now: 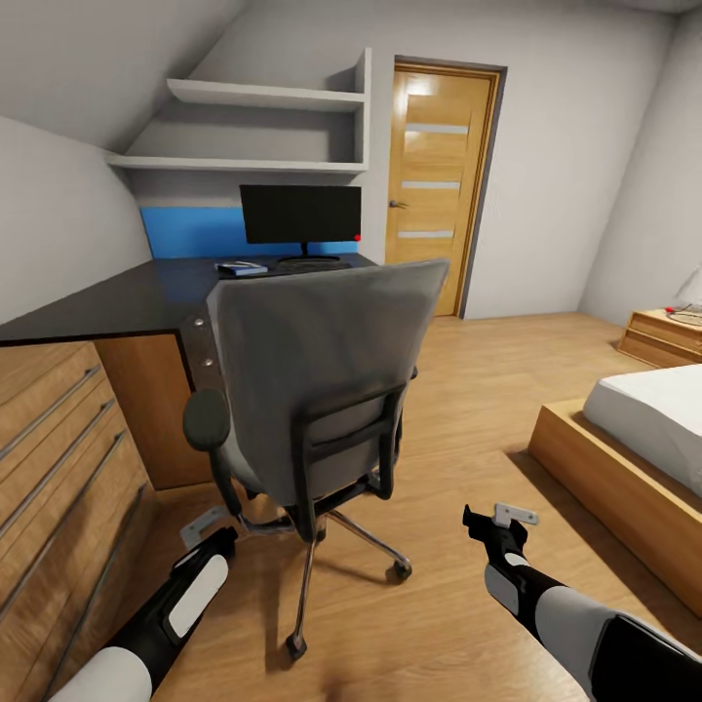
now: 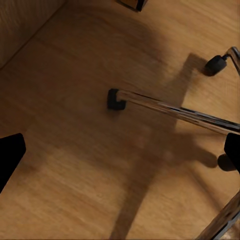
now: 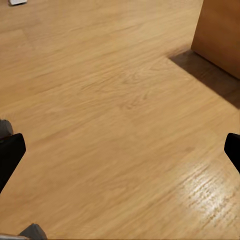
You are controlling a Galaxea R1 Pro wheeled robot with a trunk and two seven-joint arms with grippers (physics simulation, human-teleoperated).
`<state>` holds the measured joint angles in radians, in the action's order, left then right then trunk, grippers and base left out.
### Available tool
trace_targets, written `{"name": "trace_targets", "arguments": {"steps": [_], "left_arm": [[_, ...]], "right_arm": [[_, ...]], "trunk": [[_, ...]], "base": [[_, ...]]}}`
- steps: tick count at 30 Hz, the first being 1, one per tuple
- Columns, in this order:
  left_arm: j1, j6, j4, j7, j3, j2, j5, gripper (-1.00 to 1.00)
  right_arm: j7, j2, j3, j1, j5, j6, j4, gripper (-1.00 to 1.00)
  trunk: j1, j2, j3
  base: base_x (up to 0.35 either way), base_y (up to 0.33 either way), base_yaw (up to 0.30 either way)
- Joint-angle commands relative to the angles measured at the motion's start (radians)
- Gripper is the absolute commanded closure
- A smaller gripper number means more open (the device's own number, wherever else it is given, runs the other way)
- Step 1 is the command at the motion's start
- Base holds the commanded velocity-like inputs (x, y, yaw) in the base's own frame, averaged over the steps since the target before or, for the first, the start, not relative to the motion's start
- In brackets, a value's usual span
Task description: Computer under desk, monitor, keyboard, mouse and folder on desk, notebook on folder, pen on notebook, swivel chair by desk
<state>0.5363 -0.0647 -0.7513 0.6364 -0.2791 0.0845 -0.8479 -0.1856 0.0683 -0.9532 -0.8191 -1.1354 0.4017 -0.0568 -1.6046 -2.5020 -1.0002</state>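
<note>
The grey swivel chair [image 1: 322, 370] stands mid-room with its back toward me and hides its own seat. Behind it runs the black desk [image 1: 117, 302], with the monitor [image 1: 300, 214] at its far end. A flat blue item with something dark on top, apparently the folder [image 1: 241, 268], lies left of the monitor's base. Low over the floor, my left gripper [image 1: 205, 528] is open beside the chair's chrome base [image 2: 170, 110]. My right gripper [image 1: 497, 519] is open over bare floor, right of the chair. The computer, keyboard, mouse, notebook and pen cannot be made out.
A light wooden drawer unit [image 1: 58, 458] fills the near left. The bed [image 1: 643, 419] and a nightstand [image 1: 668, 336] stand at the right, a door [image 1: 439, 185] at the back. Wall shelves [image 1: 253, 127] and a blue panel [image 1: 190, 232] sit above the desk.
</note>
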Motion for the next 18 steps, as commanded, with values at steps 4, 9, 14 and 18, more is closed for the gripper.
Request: {"name": "trace_targets", "arguments": {"steps": [4,9,14,18], "left_arm": [[0.001,-0.004,-0.002,0.007,-0.010,0.001,-0.002,-1.00],[0.001,-0.004,-0.003,0.006,-0.012,0.001,-0.002,-1.00],[0.001,-0.004,-0.003,0.005,-0.014,0.001,-0.002,-1.00],[0.001,-0.005,-0.005,0.006,-0.021,0.000,0.006,-1.00]], "right_arm": [[-0.008,0.001,-0.009,0.000,-0.004,0.000,-0.002,-1.00],[-0.008,0.001,-0.009,0.000,-0.004,0.000,-0.002,-1.00],[-0.008,0.001,-0.009,0.000,-0.004,0.000,-0.002,-1.00],[-0.008,-0.001,-0.010,0.000,-0.004,0.000,-0.002,-1.00]], "trunk": [[0.000,0.000,-0.001],[0.000,0.000,-0.001],[0.000,0.000,-0.001],[0.000,0.000,0.001]], "base": [[0.217,0.000,-0.002],[0.309,0.000,0.000],[0.325,0.000,-0.003],[0.326,0.000,-0.083]]}}
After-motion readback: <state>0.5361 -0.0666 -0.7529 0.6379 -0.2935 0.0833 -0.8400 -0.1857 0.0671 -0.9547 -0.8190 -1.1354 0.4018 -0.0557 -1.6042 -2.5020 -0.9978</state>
